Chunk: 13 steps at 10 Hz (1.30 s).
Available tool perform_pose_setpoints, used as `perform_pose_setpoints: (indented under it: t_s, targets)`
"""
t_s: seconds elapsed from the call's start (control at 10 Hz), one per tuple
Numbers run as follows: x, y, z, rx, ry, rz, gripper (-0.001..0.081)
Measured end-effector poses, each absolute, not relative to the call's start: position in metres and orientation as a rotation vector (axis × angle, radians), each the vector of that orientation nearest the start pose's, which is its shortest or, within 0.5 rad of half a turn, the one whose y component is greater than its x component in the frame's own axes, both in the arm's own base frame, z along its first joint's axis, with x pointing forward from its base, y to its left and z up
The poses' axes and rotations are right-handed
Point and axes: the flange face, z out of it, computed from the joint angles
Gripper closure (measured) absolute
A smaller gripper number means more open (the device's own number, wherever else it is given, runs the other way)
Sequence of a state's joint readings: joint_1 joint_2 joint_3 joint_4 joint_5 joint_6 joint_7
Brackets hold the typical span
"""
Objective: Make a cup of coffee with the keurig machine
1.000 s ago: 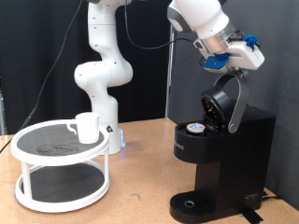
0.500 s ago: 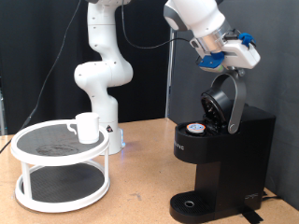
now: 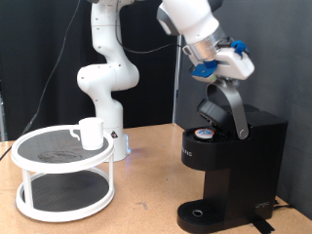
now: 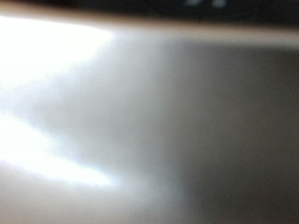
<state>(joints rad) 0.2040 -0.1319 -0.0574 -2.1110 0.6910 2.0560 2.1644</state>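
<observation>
The black keurig machine stands at the exterior view's right with its hinged lid partly raised. A small pod sits in the open chamber. My gripper is on the top of the lid's grey handle and presses against it; its fingers are just under the white hand. The white cup stands on the top tier of a round white rack at the exterior view's left, far from the gripper. The wrist view shows only a blurred grey surface very close up.
The base of my white robot arm stands behind the rack. The machine's round drip base is at the bottom. The wooden table runs between rack and machine. A black curtain hangs behind.
The gripper has moved to the exterior view's left and down, and the lid has swung partway down over the pod. The cup and rack have not moved.
</observation>
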Motion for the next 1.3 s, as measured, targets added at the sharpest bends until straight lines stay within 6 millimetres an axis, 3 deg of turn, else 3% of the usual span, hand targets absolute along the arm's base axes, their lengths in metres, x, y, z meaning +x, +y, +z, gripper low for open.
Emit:
perform_pose_setpoints:
  t_s: [0.3,1.3]
  targets:
    - [0.514,0.091,0.482,-1.098,2.486,0.759,0.0806]
    - [0.49,0.074,0.471,-1.13,2.44,0.69,0.0806]
